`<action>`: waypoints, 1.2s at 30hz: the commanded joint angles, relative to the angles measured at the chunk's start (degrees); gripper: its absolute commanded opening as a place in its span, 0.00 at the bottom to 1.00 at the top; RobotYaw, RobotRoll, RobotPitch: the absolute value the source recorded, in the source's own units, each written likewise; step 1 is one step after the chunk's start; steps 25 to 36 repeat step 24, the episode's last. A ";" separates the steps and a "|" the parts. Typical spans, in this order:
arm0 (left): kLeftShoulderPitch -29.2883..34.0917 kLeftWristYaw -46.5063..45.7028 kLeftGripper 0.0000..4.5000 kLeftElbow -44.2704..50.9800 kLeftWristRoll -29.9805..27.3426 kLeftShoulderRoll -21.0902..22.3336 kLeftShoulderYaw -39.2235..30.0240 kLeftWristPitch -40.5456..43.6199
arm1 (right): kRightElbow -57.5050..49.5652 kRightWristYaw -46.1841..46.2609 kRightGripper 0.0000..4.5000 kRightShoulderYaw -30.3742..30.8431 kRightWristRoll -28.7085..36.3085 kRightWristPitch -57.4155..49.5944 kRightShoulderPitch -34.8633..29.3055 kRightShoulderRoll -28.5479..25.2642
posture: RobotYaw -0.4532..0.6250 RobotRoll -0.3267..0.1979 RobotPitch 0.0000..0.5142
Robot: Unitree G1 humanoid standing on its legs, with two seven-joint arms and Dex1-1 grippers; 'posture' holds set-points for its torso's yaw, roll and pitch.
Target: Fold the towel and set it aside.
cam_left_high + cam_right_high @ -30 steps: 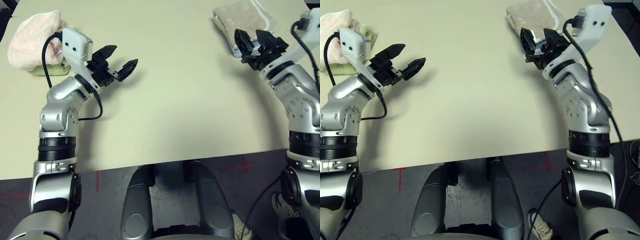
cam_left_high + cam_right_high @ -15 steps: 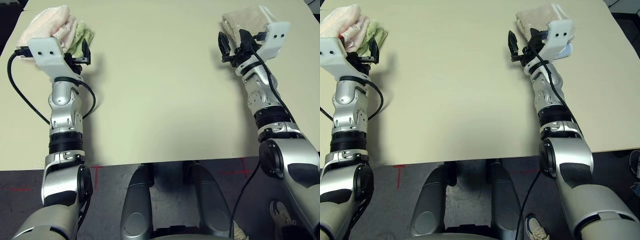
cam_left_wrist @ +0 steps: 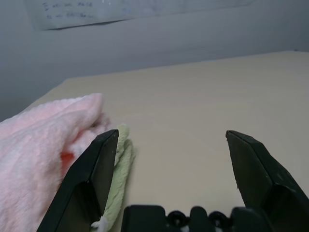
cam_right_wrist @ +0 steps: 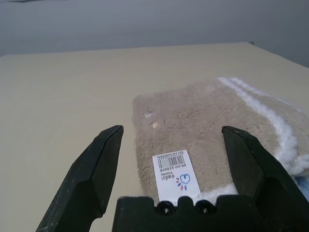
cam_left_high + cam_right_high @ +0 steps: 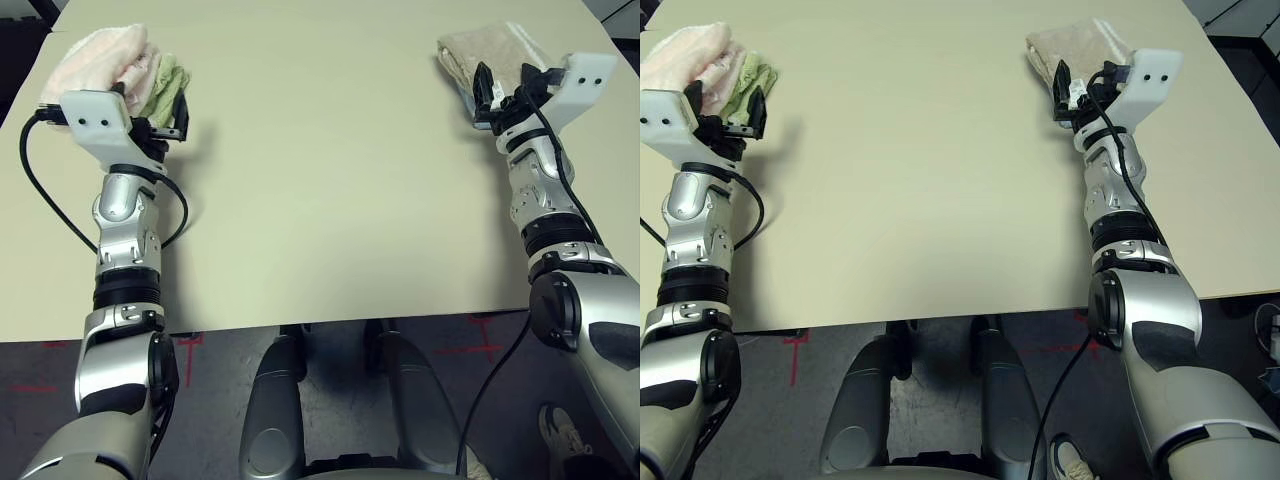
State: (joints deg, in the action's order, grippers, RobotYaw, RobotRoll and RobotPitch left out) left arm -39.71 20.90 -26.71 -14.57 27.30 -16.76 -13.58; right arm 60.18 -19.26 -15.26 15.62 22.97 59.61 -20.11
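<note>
Both arms have swung from angling inward to reaching straight ahead since a second ago. At the table's [image 5: 320, 200] far right corner lies the folded beige-tan terry towel [image 4: 203, 125] with white stitched edging, its white barcode tag facing up; its long axis runs away from the robot. Over its near end hovers the right gripper [image 4: 176, 159], fingers spread, holding nothing. Spread and empty too, the left gripper [image 3: 171, 164] hangs beside a pink folded towel [image 3: 38, 140] on a pale green cloth [image 3: 118, 159].

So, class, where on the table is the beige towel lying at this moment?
In the head views the folded beige towel lies at the table's far right corner, just beyond the open right end effector, opposite the pink towel at far left.
</note>
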 commanded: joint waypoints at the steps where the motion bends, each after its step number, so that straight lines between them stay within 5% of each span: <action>1: 3.10 1.18 1.00 3.17 -1.55 0.45 -0.60 2.65 | -2.59 -0.99 0.99 -0.63 0.18 -0.03 -2.09 0.03 | 0.39 0.62 0.50; 21: 7.45 -11.69 1.00 0.96 4.20 2.06 -3.78 4.00 | -5.65 0.04 0.99 -1.18 -1.14 -7.07 -5.64 -1.34 | 0.39 0.62 0.49; 36: 7.91 -11.72 1.00 0.64 4.06 2.33 -4.03 3.79 | -5.95 -0.21 0.99 -1.26 -1.25 -7.16 -6.12 -1.34 | 0.39 0.62 0.49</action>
